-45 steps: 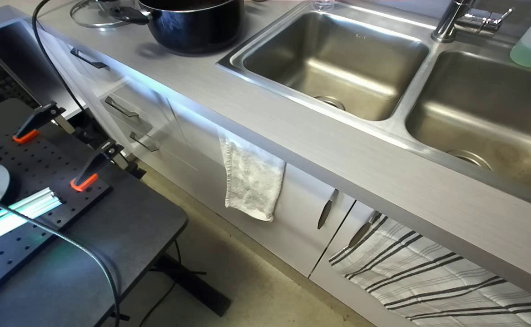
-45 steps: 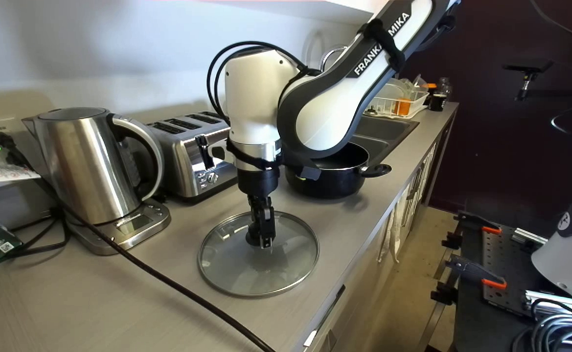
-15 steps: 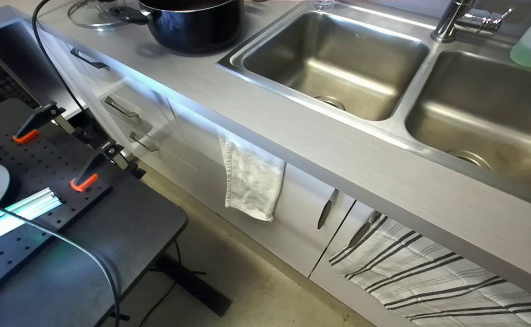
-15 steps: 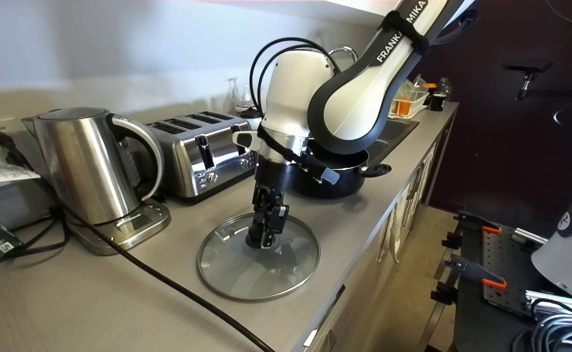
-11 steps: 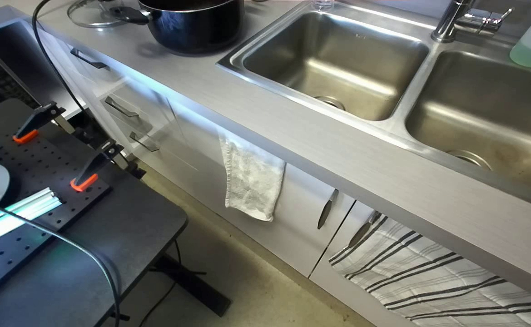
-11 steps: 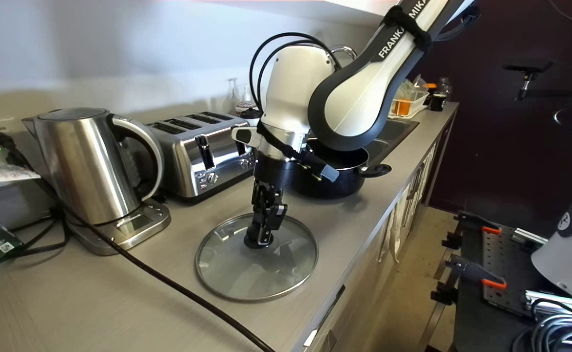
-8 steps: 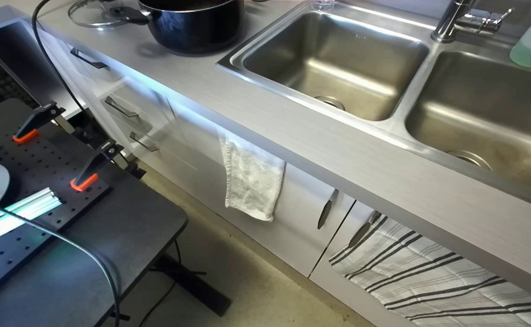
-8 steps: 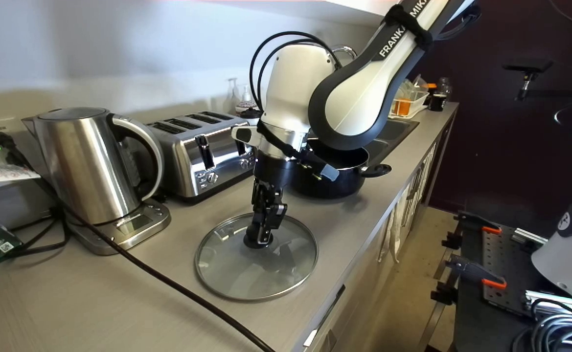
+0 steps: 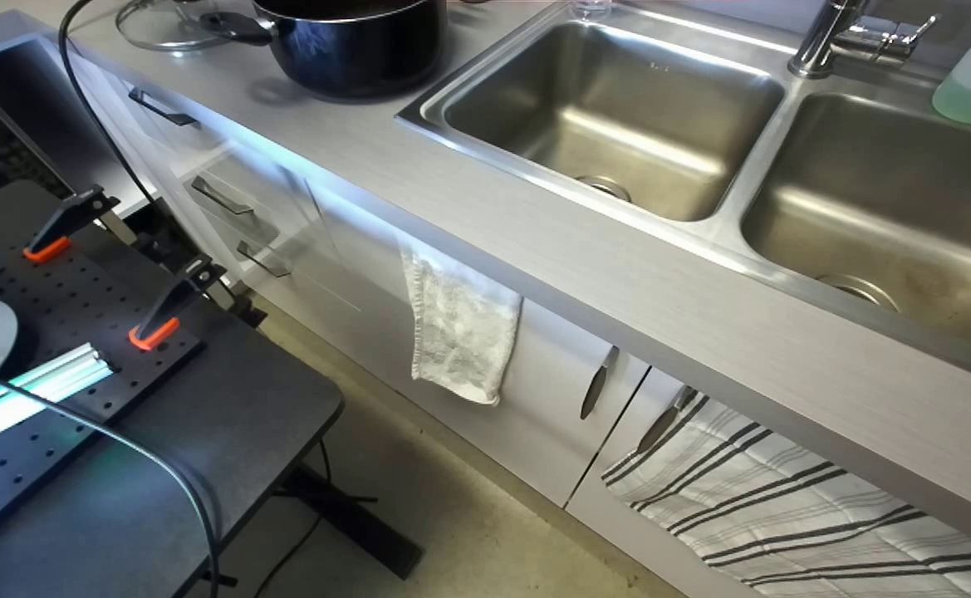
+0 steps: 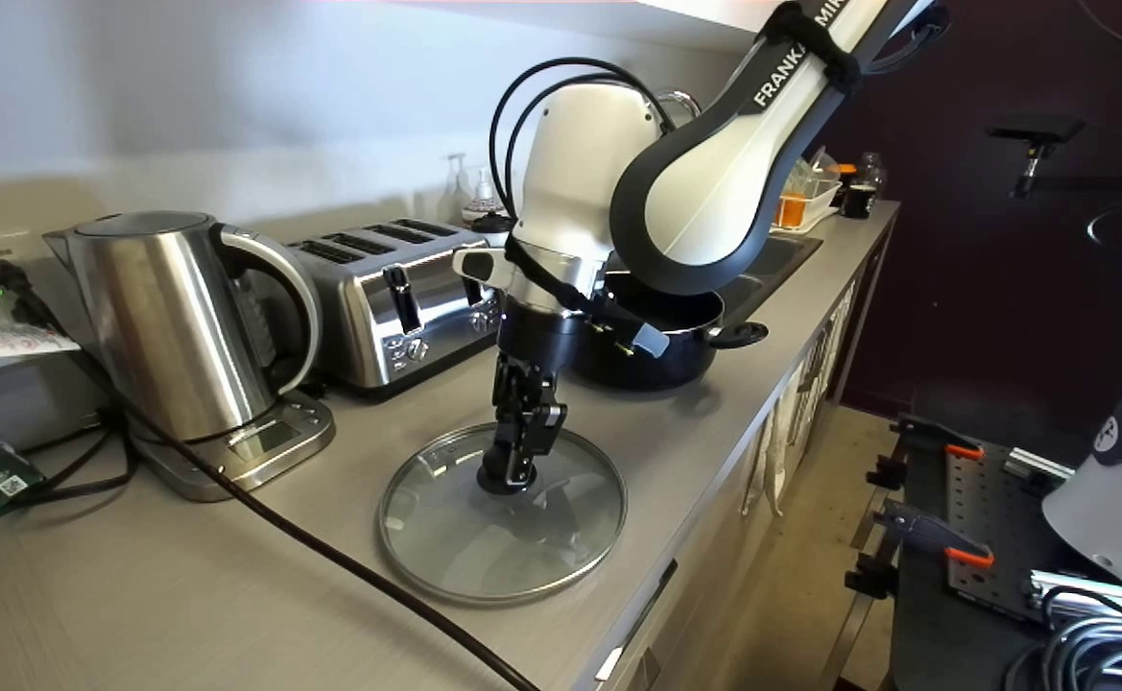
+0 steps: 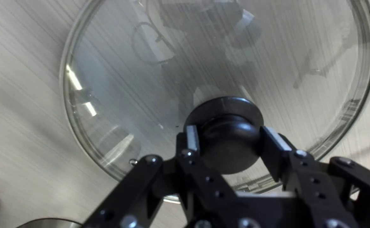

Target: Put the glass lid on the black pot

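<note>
I have pincer closed on knob of lid, squeezed from both sides: likely surest hold on slick glass
Lid roughly flat over counter, can't tell if touching; pot near, uncovered
Kettle and toaster behind, cable runs near lid; pot's side bars low slide, so I should lift
</note>
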Controlling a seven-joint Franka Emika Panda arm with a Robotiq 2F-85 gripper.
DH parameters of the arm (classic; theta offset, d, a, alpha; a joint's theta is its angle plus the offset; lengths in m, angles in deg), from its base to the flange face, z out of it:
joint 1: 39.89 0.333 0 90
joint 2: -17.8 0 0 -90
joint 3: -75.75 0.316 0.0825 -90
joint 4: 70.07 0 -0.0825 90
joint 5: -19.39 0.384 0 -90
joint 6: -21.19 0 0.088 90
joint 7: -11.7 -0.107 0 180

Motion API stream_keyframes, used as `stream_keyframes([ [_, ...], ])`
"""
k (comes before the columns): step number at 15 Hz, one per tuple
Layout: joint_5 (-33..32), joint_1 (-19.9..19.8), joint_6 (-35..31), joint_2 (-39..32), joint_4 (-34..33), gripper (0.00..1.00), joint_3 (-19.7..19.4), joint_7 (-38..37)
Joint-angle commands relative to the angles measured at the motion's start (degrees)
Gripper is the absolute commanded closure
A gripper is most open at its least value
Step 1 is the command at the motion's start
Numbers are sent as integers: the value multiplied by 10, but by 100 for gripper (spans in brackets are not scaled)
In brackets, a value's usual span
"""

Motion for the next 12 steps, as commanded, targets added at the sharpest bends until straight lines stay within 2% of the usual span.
stream_keyframes([
  [1, 32, -18, -15, 50, 40, 75, 33, 28],
  [8, 98, -28, -10, 134, 85, 75, 61, 48],
  [12, 148, -15, -8, 184, 108, 75, 48, 49],
])
